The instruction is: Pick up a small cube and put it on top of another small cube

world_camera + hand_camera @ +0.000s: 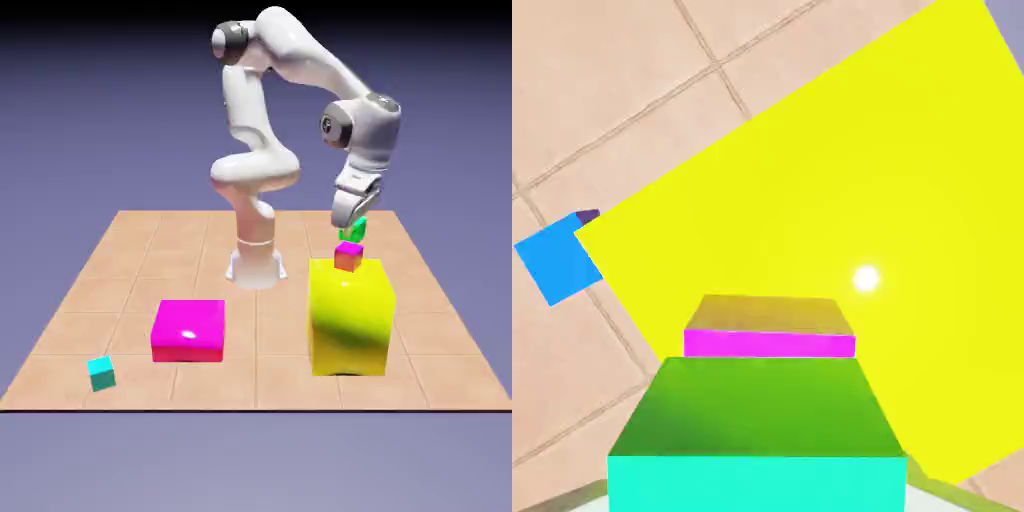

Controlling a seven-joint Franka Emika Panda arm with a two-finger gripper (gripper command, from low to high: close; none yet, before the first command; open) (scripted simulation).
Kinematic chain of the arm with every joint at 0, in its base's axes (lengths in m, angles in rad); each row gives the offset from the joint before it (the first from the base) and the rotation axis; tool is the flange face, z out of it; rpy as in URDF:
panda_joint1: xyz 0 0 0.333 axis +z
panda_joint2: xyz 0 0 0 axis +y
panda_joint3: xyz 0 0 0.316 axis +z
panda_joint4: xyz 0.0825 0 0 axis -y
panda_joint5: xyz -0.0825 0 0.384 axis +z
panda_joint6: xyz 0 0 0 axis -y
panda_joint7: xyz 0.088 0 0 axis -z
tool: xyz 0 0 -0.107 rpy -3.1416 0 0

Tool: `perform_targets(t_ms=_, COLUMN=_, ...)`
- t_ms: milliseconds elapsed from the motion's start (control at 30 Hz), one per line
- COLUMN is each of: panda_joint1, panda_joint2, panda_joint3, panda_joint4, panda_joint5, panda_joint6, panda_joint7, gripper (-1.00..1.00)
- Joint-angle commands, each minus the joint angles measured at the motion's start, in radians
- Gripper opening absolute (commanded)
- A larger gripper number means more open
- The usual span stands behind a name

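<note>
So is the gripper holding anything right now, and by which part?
The green cube sits tilted at the gripper fingertips, just above the magenta-topped cube on the yellow block. Whether it is gripped or already released cannot be told.

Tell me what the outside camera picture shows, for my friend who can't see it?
A white robot arm holds a tiny green cube just above a tiny magenta-topped cube, which sits on a big yellow block. On the tiled table, a flat magenta block and a tiny teal cube lie toward the view's left.
</note>
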Motion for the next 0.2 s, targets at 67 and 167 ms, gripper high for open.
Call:
perform_targets(t_ms=67, panda_joint1=0.001, panda_joint2=-0.023, panda_joint3=-0.003, panda_joint4=0.064, panda_joint5=0.002, panda_joint6=-0.087, panda_joint7=-0.003, gripper=1.00)
perform_targets(t_ms=167, panda_joint1=0.002, panda_joint2=-0.052, panda_joint3=-0.007, panda_joint4=0.142, panda_joint5=0.003, panda_joint6=-0.193, panda_joint7=-0.007, gripper=1.00)
